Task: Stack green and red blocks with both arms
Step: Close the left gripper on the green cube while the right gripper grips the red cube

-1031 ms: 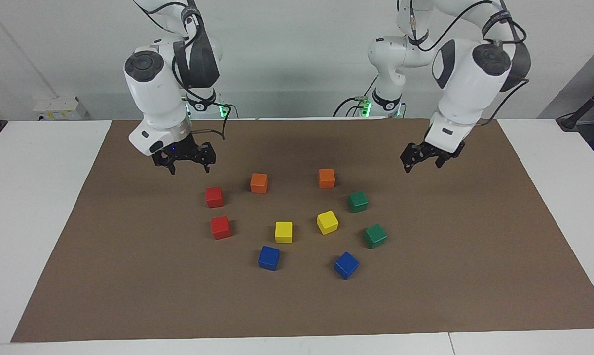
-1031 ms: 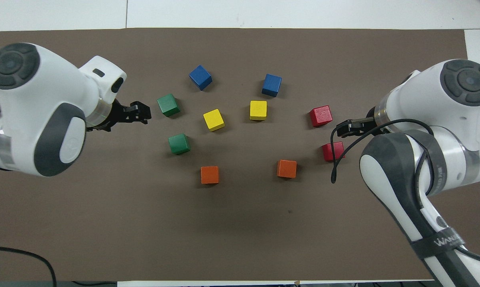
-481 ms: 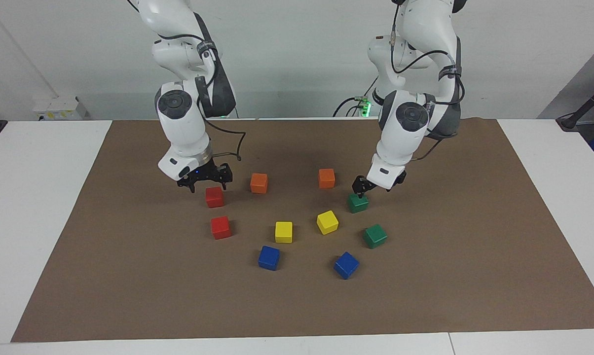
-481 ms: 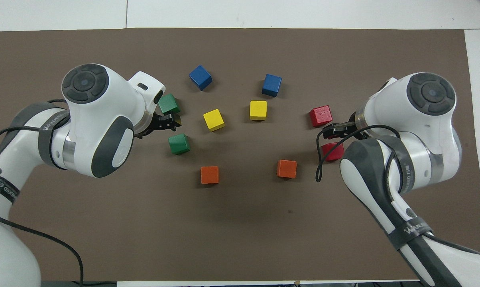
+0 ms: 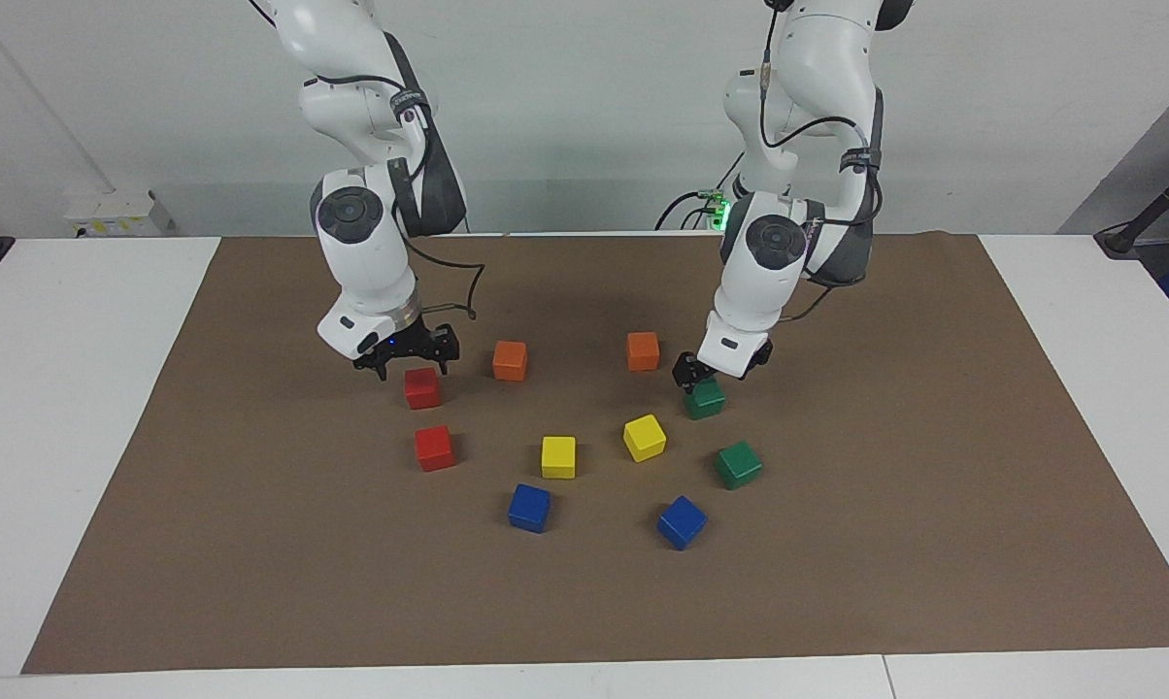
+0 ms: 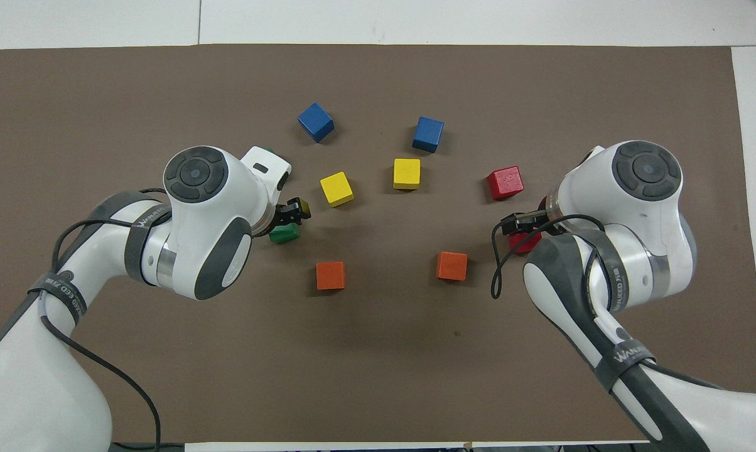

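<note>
Brown mat [image 5: 254, 544], left end effector [image 5: 693, 373] over green block [image 5: 707, 399]

On the brown mat [image 5: 934, 544] before me sit two orange cubes [image 5: 510, 360] [image 5: 643, 350] mid-frame, two yellow cubes [image 5: 558, 456] [image 5: 645, 437] just below them, and two blue cubes [image 5: 529, 508] [image 5: 682, 522] lowest. White table [image 5: 70, 388] borders the mat at both edges.
</note>
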### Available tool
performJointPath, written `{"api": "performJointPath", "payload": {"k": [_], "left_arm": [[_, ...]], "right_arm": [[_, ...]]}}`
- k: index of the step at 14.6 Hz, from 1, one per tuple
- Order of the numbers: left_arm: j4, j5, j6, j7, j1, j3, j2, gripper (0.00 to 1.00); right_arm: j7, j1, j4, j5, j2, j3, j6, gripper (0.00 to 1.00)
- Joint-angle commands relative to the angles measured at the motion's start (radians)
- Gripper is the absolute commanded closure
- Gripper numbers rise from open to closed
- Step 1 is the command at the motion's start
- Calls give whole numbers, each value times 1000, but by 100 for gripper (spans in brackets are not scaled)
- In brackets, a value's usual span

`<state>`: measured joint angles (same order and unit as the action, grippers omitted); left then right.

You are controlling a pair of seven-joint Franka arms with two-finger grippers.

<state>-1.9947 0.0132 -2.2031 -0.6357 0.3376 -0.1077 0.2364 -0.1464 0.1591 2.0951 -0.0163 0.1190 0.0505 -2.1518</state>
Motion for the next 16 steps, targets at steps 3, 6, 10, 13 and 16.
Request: {"api": "performJointPath", "payload": {"k": [3,6,10,13,16], "left_arm": [[-13,-6,-36,-62,23,14,21,0],[-13,-7,-50,-56,24,14,32,0],[-13,-9,-76,-50,26,14,52,0],[-15,-9,-64,-59,27,14,57,20],[-12,-9,-50,-58,21,16,57,85]], "right_arm": [[18,-16,60,30,-1,5,-82,0],[16,-15,63,30,22,5,-112,0],[2,-4,74,30,51,5,-164,0],[2,-4,89,30,68,5,-212,0],[-1,-3,97,30,80,5,-224,0]]}}
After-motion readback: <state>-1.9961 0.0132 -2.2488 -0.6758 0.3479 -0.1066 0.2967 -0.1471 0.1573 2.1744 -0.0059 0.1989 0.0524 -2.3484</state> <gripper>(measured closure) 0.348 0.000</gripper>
